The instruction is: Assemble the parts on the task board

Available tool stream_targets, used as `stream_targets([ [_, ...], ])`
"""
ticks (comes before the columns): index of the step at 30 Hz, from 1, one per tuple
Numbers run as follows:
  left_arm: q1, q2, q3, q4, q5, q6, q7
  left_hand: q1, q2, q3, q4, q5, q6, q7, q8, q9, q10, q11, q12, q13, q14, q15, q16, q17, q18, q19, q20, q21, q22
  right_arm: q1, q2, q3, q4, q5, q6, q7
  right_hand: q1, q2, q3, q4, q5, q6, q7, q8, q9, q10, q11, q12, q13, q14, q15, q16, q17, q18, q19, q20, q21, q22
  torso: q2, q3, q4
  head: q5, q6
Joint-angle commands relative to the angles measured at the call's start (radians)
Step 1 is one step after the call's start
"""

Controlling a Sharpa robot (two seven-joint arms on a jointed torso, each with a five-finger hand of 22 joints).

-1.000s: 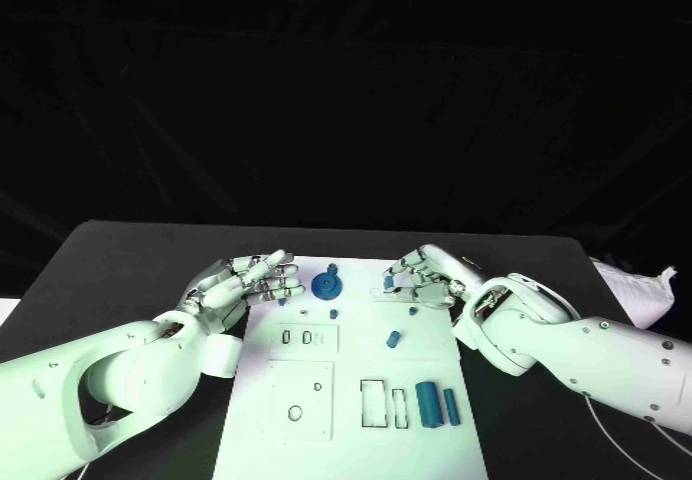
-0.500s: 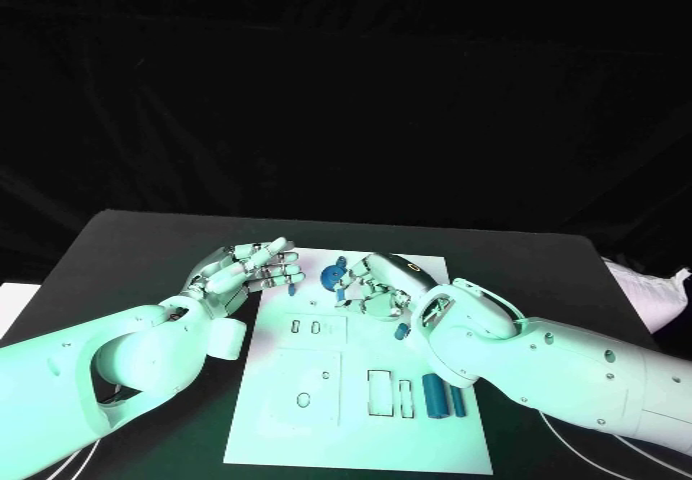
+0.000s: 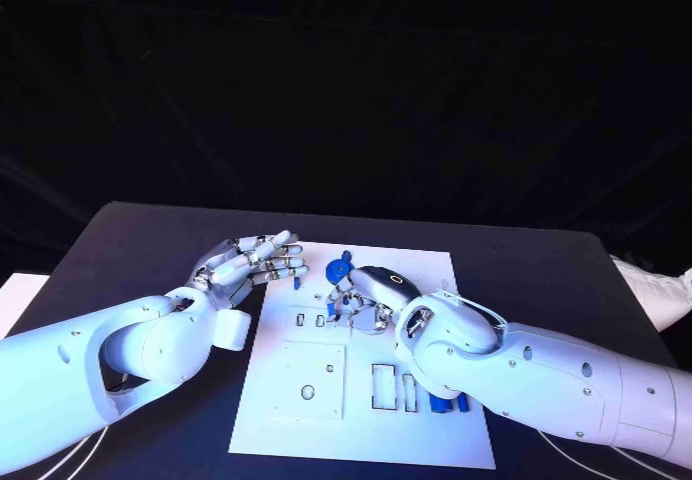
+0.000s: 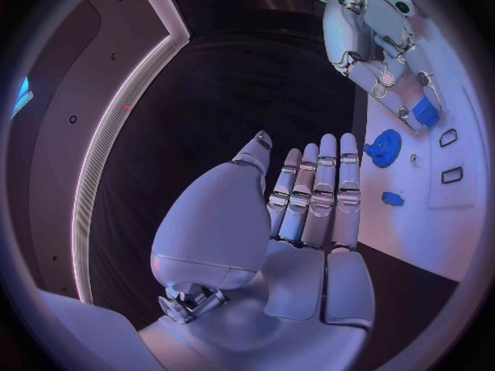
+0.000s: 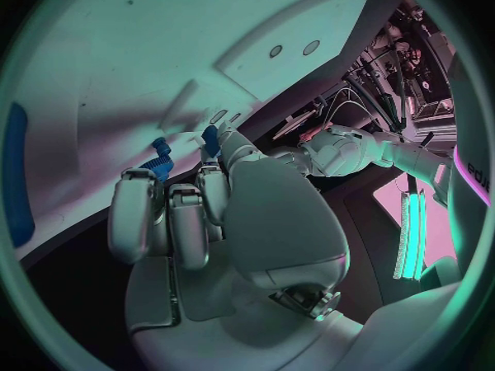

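Now the right hand (image 3: 368, 297) pinches a small blue piece (image 4: 425, 111) over the white board (image 3: 433, 270) (probably to fit it in), while the left hand (image 3: 248, 265) waits beside, fingers apart, holding nothing.

Cool blue-white light is falling from above onto the task board (image 3: 378, 400), which is rendering as the brightest area in the lower centre of the head view. The upper half of that frame is staying near black, with faint folds showing. The table (image 3: 144, 240) is reading dark and matte. Both wrist views are bending straight edges toward the circular rim, and detail is softening there. A glowing green strip is glaring at the right edge of the right wrist view.
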Motion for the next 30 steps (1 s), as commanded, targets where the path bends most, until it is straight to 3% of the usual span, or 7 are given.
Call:
stream_targets([
  [1,0.000,0.002,0.000,0.001,0.005,0.020,0.012,0.003,0.004,-0.001,-0.004,-0.003,-0.001,0.007,-0.006,0.000,-0.006,0.001,-0.004,-0.001,-0.001,0.001,-0.004,0.001,0.012,0.003,0.004,-0.006,-0.001,-0.002,0.002,-0.001,-0.001,-0.051,0.047,-0.037,-0.010,-0.002,0.006,-0.001,0.005,0.032,-0.022,0.005,0.012,0.013,-0.019,-0.005,-0.194,0.088,-0.006,-0.005,0.177,-0.015,-0.005,-0.003,-0.006,-0.002,0.001,0.0011,-0.0009,0.001,-0.002],
  [9,0.000,0.004,0.000,0.000,0.005,0.022,0.011,0.003,0.004,-0.001,-0.004,-0.003,-0.001,0.007,-0.006,0.000,-0.006,0.001,-0.004,-0.001,-0.001,0.001,-0.004,0.001,0.012,0.003,0.004,-0.006,-0.001,-0.003,0.010,-0.004,-0.001,-0.057,0.071,-0.042,-0.016,-0.005,0.007,-0.001,0.008,0.031,-0.022,0.004,0.012,0.013,-0.019,-0.006,-0.194,0.088,-0.006,-0.005,0.176,-0.015,-0.005,-0.003,-0.007,-0.003,0.001,0.0021,-0.0011,0.006,-0.005],
  [30,0.000,0.004,0.000,0.002,0.005,0.023,0.011,0.003,0.004,-0.001,-0.004,-0.003,-0.001,0.007,-0.006,0.000,-0.006,0.001,-0.004,-0.001,-0.001,0.001,-0.004,0.001,0.012,0.003,0.004,-0.006,-0.001,-0.005,0.013,-0.010,-0.002,-0.076,0.122,-0.062,-0.036,-0.016,0.007,0.005,0.007,0.028,-0.021,0.000,0.012,0.012,-0.018,-0.013,-0.198,0.087,-0.006,-0.007,0.174,-0.014,-0.006,-0.003,-0.010,-0.006,-0.001,0.0001,0.0009,0.006,-0.015],
])
